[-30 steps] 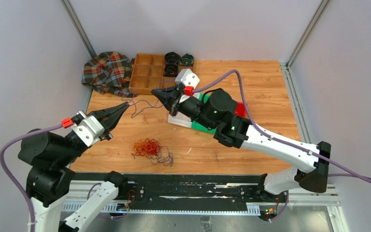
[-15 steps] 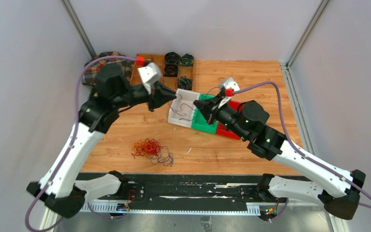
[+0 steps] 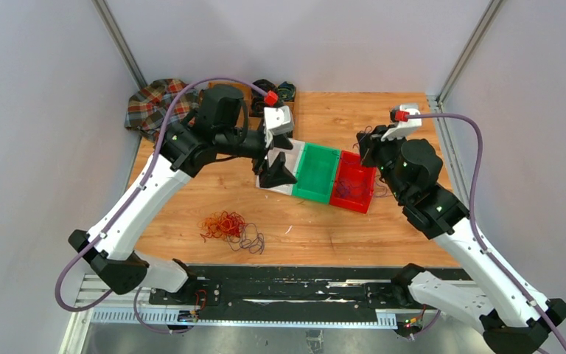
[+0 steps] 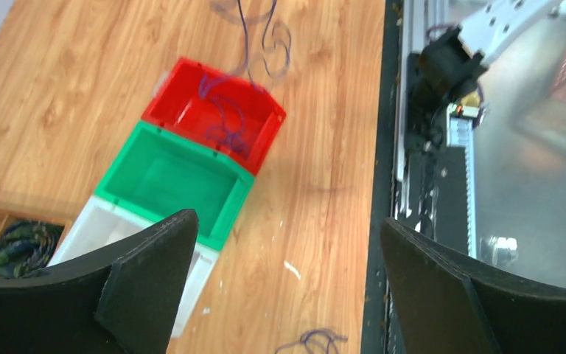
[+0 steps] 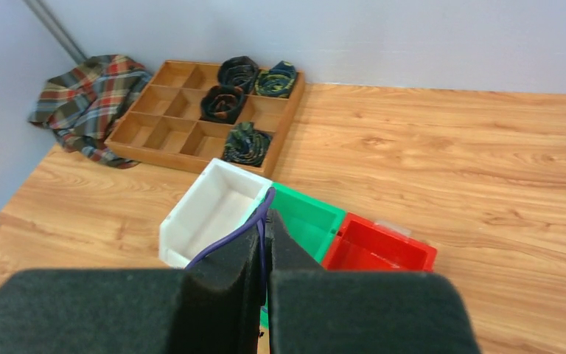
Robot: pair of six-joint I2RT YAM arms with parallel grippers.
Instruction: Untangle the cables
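Both arms have swung since half a second ago: my right tool (image 5: 263, 221) has pulled back toward the right side of the desk (image 3: 398, 110), and my left tool (image 4: 287, 225) has come over the white bin (image 5: 191, 221). The right tool is clenched on a purple cable (image 5: 225, 242); the left one is spread wide and carries nothing. That cable trails down into the red bin (image 4: 269, 144), with loops that seem to spill past its far rim. The remaining bunch (image 3: 225, 223) lies on the desk near my bases.

My worry is the pinch. If I lift or retreat further before letting go, the strand may drag back out, or tug the light bin askew. Releasing off-centre would leave it draped over the rim.
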